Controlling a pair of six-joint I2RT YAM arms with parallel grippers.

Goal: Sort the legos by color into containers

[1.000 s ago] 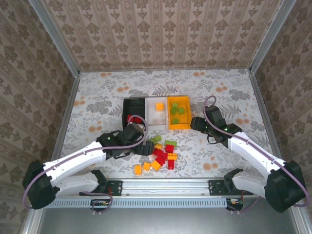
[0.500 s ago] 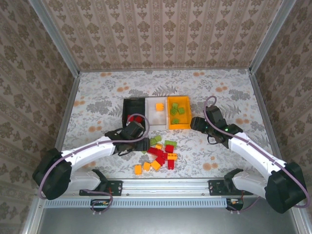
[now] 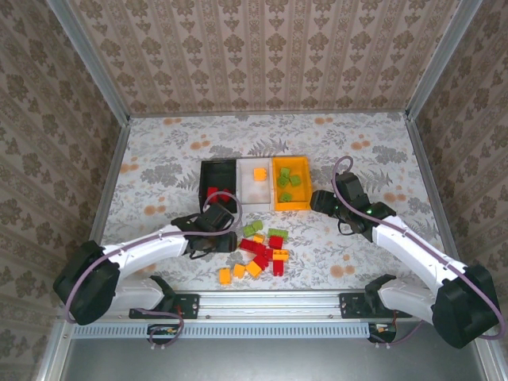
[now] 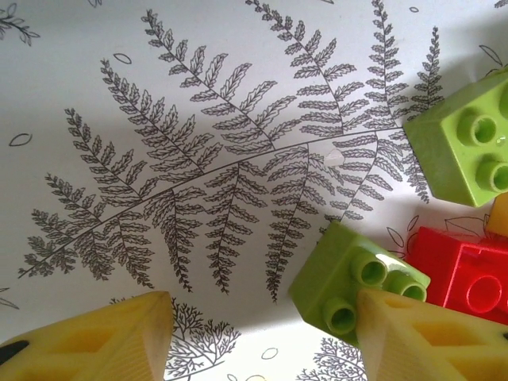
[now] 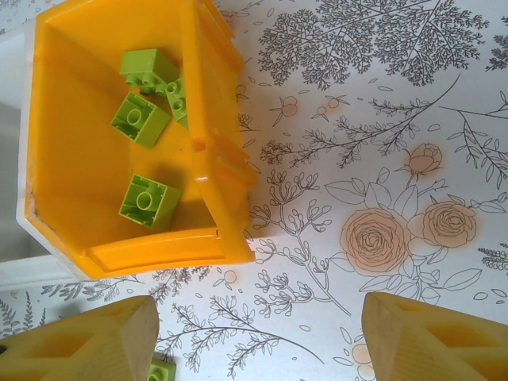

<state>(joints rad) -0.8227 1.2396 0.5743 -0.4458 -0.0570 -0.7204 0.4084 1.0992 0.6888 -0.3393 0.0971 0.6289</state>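
Overhead, a black bin (image 3: pixel 216 173), white bin (image 3: pixel 252 193) and orange bin (image 3: pixel 305 187) stand in a row on the table (image 3: pixel 159 159), with loose red, green and orange bricks (image 3: pixel 266 252) scattered just near of them. The left tool (image 3: pixel 228 241) is low at the pile's left edge, and the right tool (image 3: pixel 318 202) hangs just right of the orange bin. From the left wrist, the left tool's prongs are spread with nothing pinched; a green brick (image 4: pixel 341 274) lies at the right prong, with a second green brick (image 4: pixel 460 147) and a red brick (image 4: pixel 456 278) further right. From the right wrist, the right tool is spread and empty over bare table, and four green pieces (image 5: pixel 139 117) lie inside the orange bin.
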